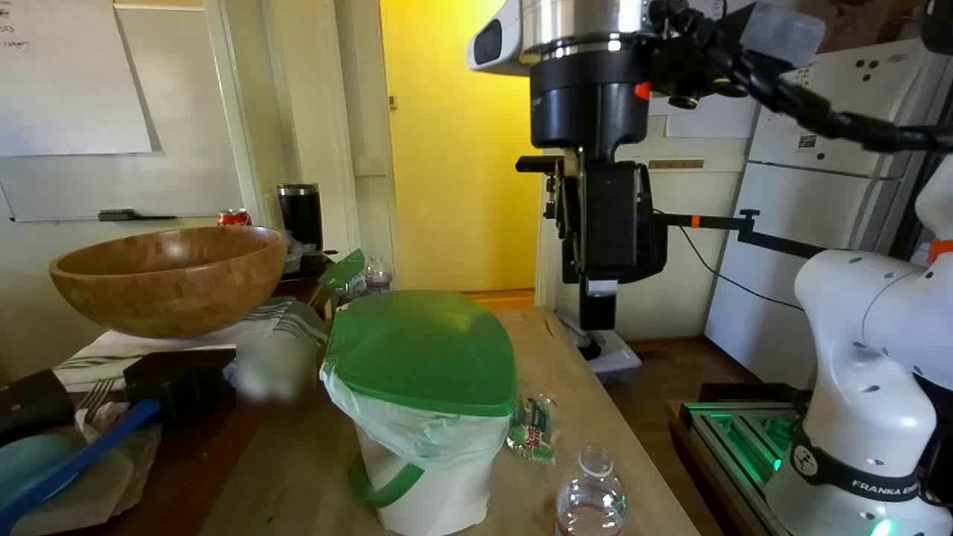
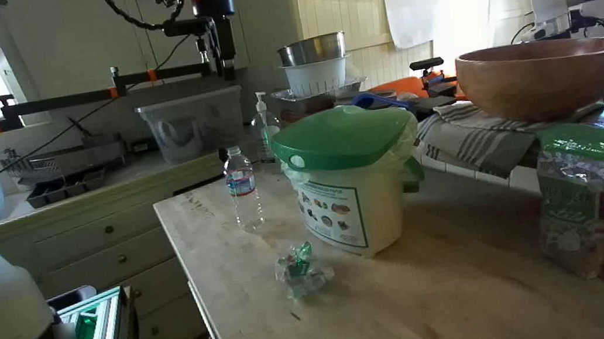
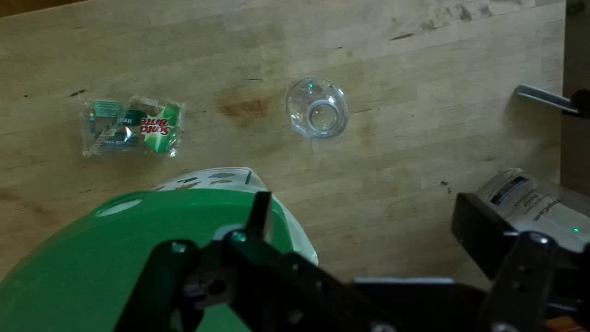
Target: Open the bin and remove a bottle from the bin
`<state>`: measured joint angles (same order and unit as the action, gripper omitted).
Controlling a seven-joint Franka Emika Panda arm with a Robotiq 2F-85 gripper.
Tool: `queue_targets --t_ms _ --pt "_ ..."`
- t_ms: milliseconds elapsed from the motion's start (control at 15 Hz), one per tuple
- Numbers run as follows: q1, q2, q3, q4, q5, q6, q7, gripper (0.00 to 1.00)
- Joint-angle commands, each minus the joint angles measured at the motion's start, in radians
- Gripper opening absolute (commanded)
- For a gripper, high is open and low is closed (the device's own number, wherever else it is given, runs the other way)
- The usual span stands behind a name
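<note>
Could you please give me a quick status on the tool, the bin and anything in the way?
Tool open, holding nothing. Bin upright on the table, inside hidden. In the way: its shut lid.

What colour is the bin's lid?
Green. The lid on the bin shows best in an exterior view.

In both exterior views, the white arm (image 1: pixel 856 387) carries its wrist (image 1: pixel 588 97) raised, the black gripper (image 3: pixel 365 207) pointing straight downward; in the wrist view, its two fingers (image 3: pixel 474 230) stand wide apart.
</note>
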<state>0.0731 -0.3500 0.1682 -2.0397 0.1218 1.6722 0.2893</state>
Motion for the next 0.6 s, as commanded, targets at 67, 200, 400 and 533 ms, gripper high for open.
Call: queue_targets --t_ms 67,200,400,533 --pt "0.004 0.001 -0.004 0.003 -0.002 -0.002 0.001 1.0" --pt "0.004 0.001 -0.004 0.003 -0.002 -0.002 0.001 1.0" --pt "0.004 0.001 -0.004 0.003 -0.002 -0.002 0.001 1.0" --pt "-0.001 -0.008 -0.01 -0.009 -0.002 0.003 0.003 1.0"
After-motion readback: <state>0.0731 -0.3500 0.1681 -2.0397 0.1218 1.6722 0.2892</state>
